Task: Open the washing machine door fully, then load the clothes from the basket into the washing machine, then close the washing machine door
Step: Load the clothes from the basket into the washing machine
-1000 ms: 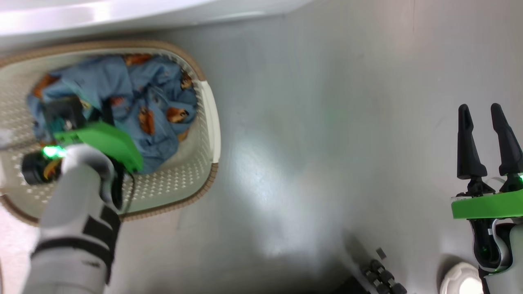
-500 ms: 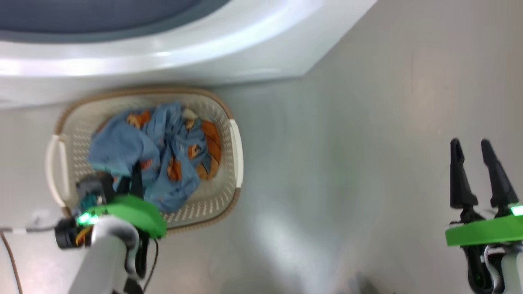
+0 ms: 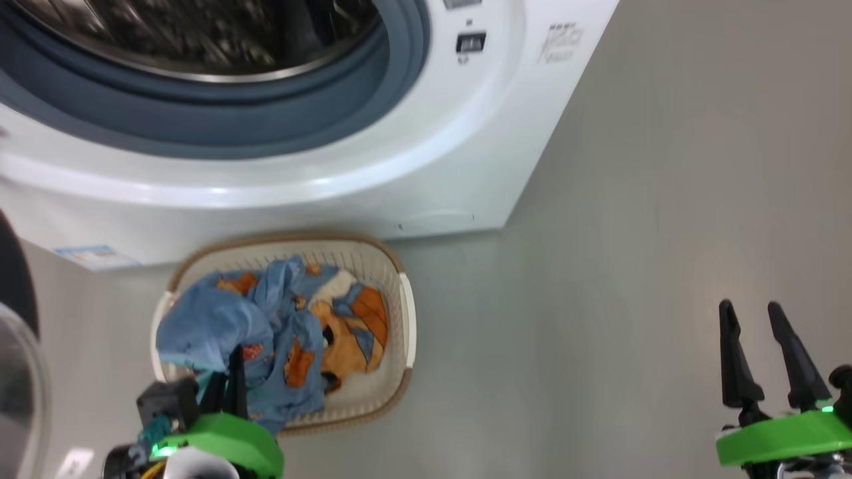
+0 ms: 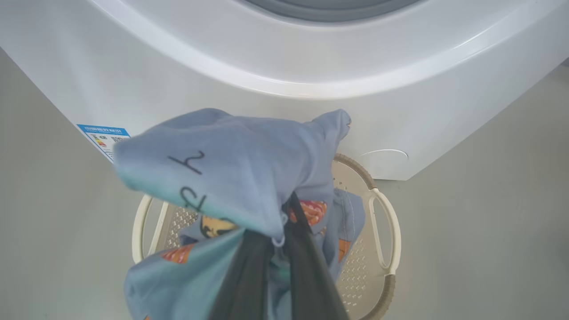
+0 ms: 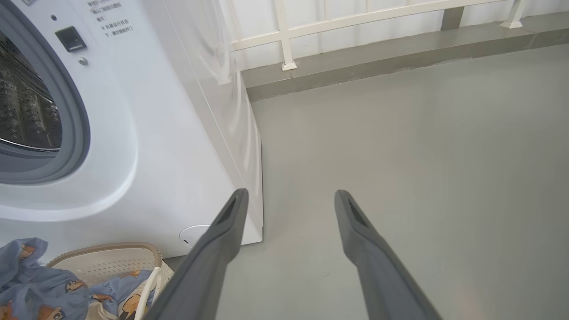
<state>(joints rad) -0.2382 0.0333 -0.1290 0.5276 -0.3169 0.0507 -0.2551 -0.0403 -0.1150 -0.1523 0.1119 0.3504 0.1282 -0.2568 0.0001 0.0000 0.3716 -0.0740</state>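
Note:
The washing machine (image 3: 426, 166) stands at the top of the head view, its steel drum (image 3: 200, 33) exposed inside the grey ring. The washing machine door (image 3: 14, 279) is swung open at the far left edge. On the floor in front sits the basket (image 3: 407, 319) with the bear-print clothes (image 3: 293, 326) in it. My left gripper (image 3: 229, 362) is at the basket's near side, shut on the clothes. In the left wrist view, my left gripper (image 4: 284, 213) holds a fold of the clothes (image 4: 231, 160) bunched up above the basket (image 4: 384, 231). My right gripper (image 3: 749, 307) hangs open and empty over the floor at the right.
Grey floor (image 3: 632, 233) spreads to the right of the machine. In the right wrist view a raised ledge (image 5: 400, 58) with a white railing (image 5: 284, 33) runs along the back. A blue sticker (image 4: 104, 135) marks the machine's lower left corner.
The head camera has tilted upward, so the basket sits lower in the picture and the machine's drum opening has come into view. My left gripper has stayed shut on the clothes. The right gripper has stayed open.

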